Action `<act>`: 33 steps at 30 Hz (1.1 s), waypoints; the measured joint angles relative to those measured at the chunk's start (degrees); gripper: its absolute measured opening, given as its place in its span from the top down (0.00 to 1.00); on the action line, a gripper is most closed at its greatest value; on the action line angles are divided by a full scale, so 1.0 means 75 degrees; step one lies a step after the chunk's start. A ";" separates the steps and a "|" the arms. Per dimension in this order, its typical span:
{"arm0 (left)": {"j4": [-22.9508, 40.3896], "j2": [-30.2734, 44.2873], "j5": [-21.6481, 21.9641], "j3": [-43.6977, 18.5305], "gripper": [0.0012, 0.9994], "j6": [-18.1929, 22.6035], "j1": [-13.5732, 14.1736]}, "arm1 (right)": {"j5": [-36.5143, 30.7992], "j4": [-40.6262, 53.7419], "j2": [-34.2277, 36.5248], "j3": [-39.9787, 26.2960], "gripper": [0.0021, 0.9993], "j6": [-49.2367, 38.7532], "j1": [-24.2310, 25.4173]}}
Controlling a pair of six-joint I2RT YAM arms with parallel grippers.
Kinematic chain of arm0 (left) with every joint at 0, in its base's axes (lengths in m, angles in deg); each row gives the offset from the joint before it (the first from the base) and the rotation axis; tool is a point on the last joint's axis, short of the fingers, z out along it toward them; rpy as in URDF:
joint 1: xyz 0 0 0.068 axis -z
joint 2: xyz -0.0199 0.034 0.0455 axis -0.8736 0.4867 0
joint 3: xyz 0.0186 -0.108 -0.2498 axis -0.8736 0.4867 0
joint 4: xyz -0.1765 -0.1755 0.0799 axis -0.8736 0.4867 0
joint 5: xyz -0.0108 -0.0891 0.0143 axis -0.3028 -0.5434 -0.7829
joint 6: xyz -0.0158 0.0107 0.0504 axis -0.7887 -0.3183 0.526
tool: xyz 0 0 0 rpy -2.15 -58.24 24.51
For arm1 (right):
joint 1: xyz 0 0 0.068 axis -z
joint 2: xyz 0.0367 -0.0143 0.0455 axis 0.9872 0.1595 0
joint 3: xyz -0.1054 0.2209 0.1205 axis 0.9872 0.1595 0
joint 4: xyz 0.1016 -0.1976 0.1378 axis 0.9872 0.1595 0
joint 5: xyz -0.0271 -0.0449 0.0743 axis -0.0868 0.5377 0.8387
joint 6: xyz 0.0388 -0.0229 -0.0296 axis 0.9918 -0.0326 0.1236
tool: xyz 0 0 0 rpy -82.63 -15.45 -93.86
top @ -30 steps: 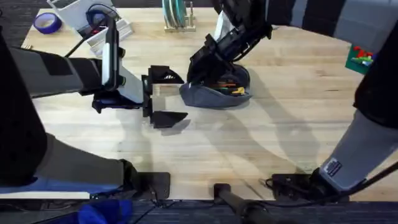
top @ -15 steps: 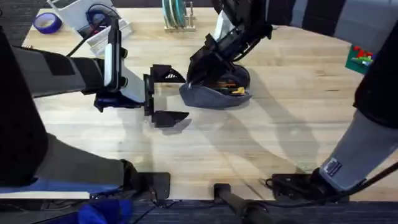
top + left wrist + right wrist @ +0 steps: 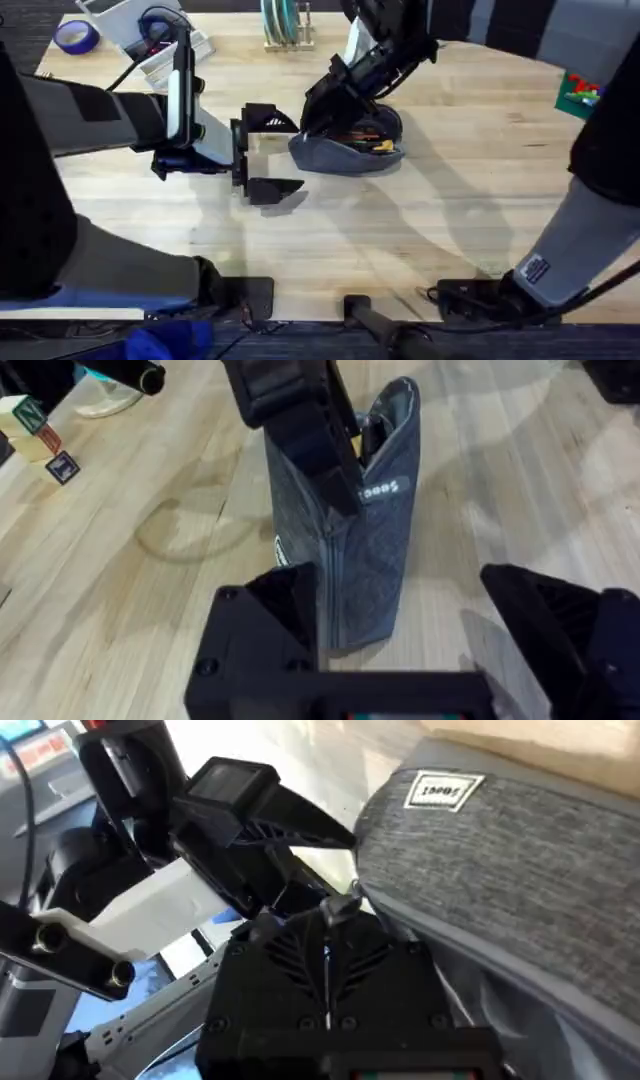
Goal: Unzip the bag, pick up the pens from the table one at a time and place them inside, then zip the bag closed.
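Note:
The grey-blue bag [image 3: 350,152] lies mid-table with its mouth open, and an orange pen [image 3: 372,143] shows inside it. My right gripper [image 3: 312,118] sits over the bag's left end, shut on the small metal zipper pull [image 3: 340,908]. In the right wrist view the gripper [image 3: 335,920] has its fingers pressed together under the bag's [image 3: 520,880] grey fabric. My left gripper [image 3: 262,152] stands open just left of the bag, touching nothing. In the left wrist view the bag [image 3: 370,560] stands ahead between the spread fingers, with the right gripper [image 3: 330,470] on its top seam.
At the table's [image 3: 420,240] back left are a blue tape roll [image 3: 75,36] and a white tray [image 3: 140,35] of items. A rack [image 3: 285,25] stands at the back centre. Toy blocks [image 3: 578,92] lie at the right edge.
The left gripper has edged slightly to the right toward the bag. The right gripper and the bag look unchanged.

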 joint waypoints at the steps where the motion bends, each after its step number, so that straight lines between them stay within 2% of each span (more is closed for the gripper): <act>1: 0.0005 0.0002 0.0000 0.0000 0.05 -0.0012 0.0000 | 0.0000 0.0000 0.0001 0.0000 0.97 0.0000 0.0000; 6: -0.0133 0.0001 -0.0074 -0.0015 0.83 0.0004 -0.0012 | 0.0000 0.0068 0.0001 0.0000 0.97 0.0000 -0.0006; 7: -0.0141 0.0000 -0.0090 -0.0015 0.92 0.0028 -0.0017 | 0.0000 0.0092 0.0001 0.0000 0.97 0.0003 -0.0007; 9: -0.0086 0.0001 -0.0108 -0.0015 0.95 0.0027 -0.0015 | 0.0000 0.0096 0.0001 0.0000 0.97 0.0000 -0.0006; 19: -0.0119 0.0000 -0.0126 -0.0015 0.96 0.0027 -0.0025 | 0.0000 0.0094 0.0001 0.0000 0.97 -0.0004 -0.0006; 23: -0.0153 0.0002 -0.0191 -0.0012 0.96 0.0027 -0.0152 | 0.0006 0.0294 0.0001 0.0000 0.97 -0.0138 0.0015; 33: -0.0153 -0.0001 -0.0291 -0.0009 0.96 0.0027 -0.0268 | 0.0030 0.1099 0.0001 0.0000 0.97 -0.0716 0.0515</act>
